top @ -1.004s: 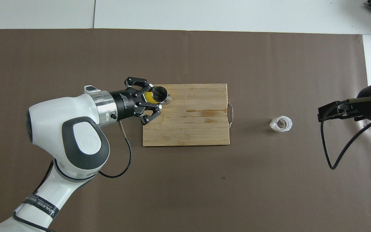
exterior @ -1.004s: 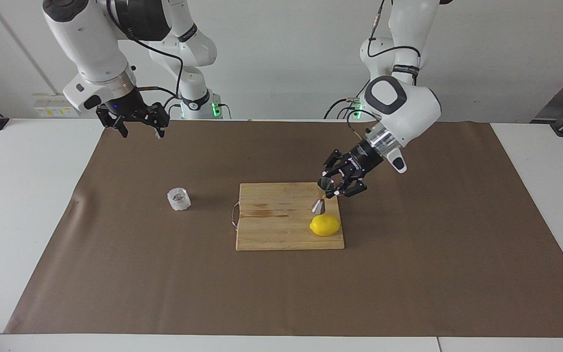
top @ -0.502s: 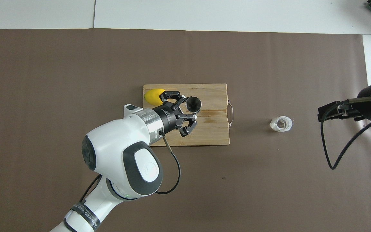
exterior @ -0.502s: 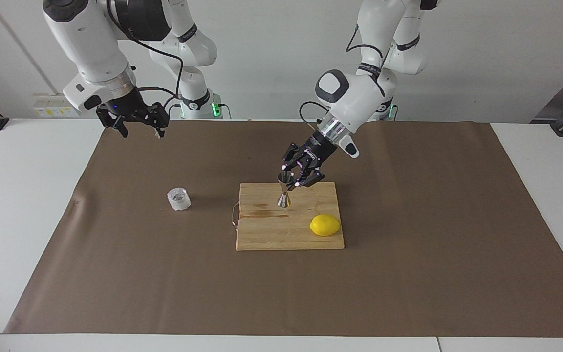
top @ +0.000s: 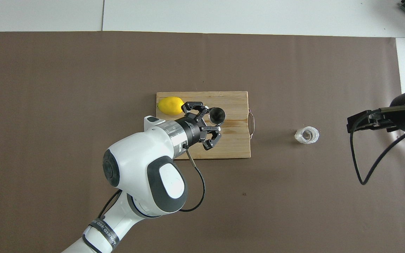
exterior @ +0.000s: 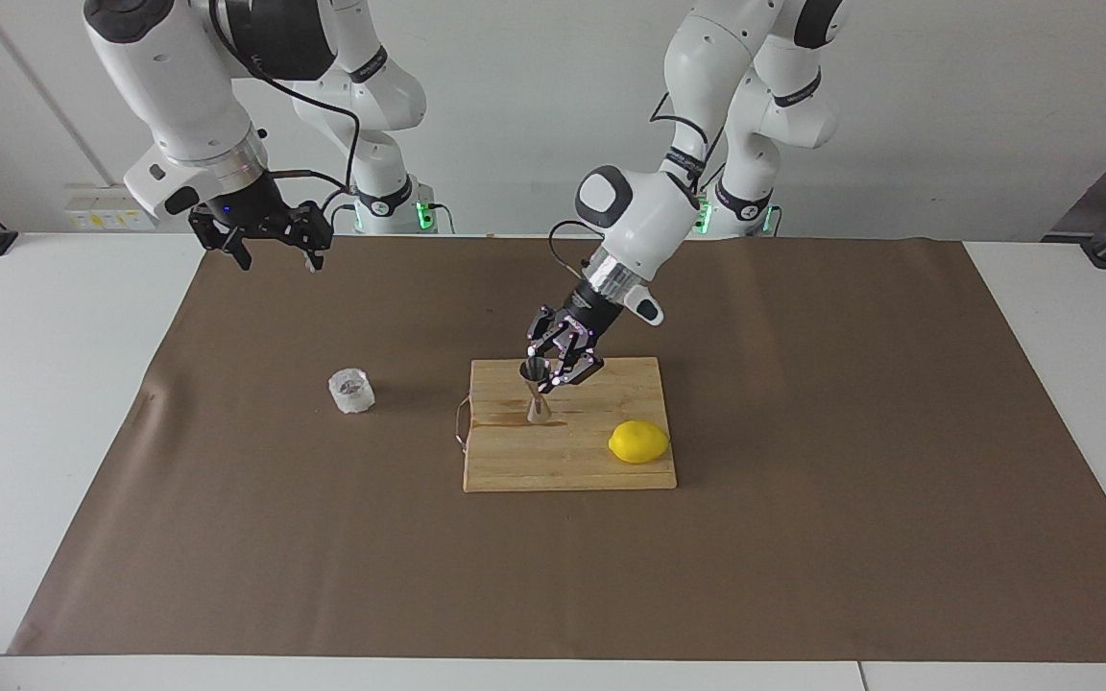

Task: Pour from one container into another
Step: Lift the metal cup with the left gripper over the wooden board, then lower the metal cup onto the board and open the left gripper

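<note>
The steel jigger (exterior: 536, 392) (top: 217, 115) stands upright over the wooden cutting board (exterior: 572, 465) (top: 234, 140), toward the board's end nearest the glass. My left gripper (exterior: 545, 372) (top: 213, 120) is shut on its upper cone. Its foot is at or just above the wood; I cannot tell if it touches. The clear glass tumbler (exterior: 351, 391) (top: 307, 135) sits on the brown mat, beside the board toward the right arm's end. My right gripper (exterior: 276, 251) (top: 355, 124) waits open and holding nothing, raised above the mat's edge.
A yellow lemon (exterior: 639, 442) (top: 170, 105) lies on the board's corner toward the left arm's end, farther from the robots than the jigger. A wire handle (exterior: 460, 427) sticks out of the board toward the glass. The brown mat (exterior: 803, 537) covers most of the table.
My left arm has carried the jigger from above the lemon across the board toward the glass, and it now stands upright. The right arm has not moved.
</note>
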Controlling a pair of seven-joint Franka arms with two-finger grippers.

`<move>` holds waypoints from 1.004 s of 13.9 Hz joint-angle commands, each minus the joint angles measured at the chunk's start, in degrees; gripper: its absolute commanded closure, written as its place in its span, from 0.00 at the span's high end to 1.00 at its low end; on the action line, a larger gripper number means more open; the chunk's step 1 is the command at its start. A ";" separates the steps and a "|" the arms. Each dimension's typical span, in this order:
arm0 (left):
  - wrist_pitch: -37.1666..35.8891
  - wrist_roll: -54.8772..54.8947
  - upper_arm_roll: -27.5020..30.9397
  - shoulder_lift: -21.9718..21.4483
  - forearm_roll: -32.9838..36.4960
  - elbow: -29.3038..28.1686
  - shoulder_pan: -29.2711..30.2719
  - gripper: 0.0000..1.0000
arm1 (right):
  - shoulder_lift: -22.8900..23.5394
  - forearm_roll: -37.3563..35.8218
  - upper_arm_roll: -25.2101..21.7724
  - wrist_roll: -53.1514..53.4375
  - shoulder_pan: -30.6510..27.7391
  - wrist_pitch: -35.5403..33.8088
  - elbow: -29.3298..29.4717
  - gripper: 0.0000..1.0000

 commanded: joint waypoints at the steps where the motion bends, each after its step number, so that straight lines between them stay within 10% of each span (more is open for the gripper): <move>1: 1.62 -0.07 -0.04 1.39 -1.39 1.87 -0.56 0.00 | -1.33 1.54 0.43 0.46 -0.95 1.22 -1.70 1.00; 5: 3.81 -0.07 -0.83 2.54 -1.74 2.66 -1.97 0.06 | -1.33 1.54 0.43 0.46 -0.95 1.22 -1.70 1.00; 6: 3.99 0.02 -0.92 2.63 -1.74 2.57 -2.06 0.28 | -1.33 1.54 0.43 0.46 -0.95 1.22 -1.70 1.00; 10: 5.83 -0.16 -1.09 3.51 -1.74 2.66 -3.03 0.50 | -1.33 1.54 0.43 0.46 -0.95 1.22 -1.70 1.00; 12: 5.83 -0.16 -1.09 3.59 -2.00 2.84 -2.94 0.89 | -1.33 1.54 0.43 0.46 -0.95 1.22 -1.70 1.00; 14: 5.75 -0.25 -1.09 3.59 -2.09 2.75 -2.68 1.00 | -1.33 1.54 0.43 0.46 -0.95 1.22 -1.70 1.00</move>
